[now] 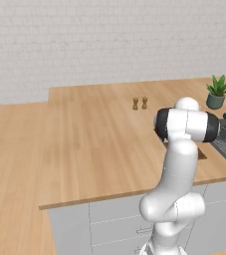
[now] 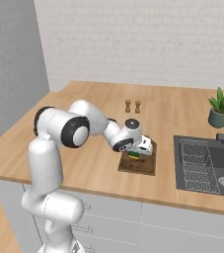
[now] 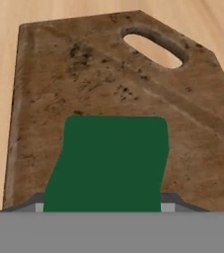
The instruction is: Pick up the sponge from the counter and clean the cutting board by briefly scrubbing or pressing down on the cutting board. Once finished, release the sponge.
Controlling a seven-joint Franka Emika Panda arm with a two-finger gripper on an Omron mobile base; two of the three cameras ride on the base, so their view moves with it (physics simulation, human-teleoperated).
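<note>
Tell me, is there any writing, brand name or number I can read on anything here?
None can be read. The sponge, the cutting board, the counter, the potted plant, the two small shakers and the sink all show plain surfaces with no lettering, labels or numbers.

Sponge (image 3: 111,163) hides end effector fingertips, bd centre.
</note>
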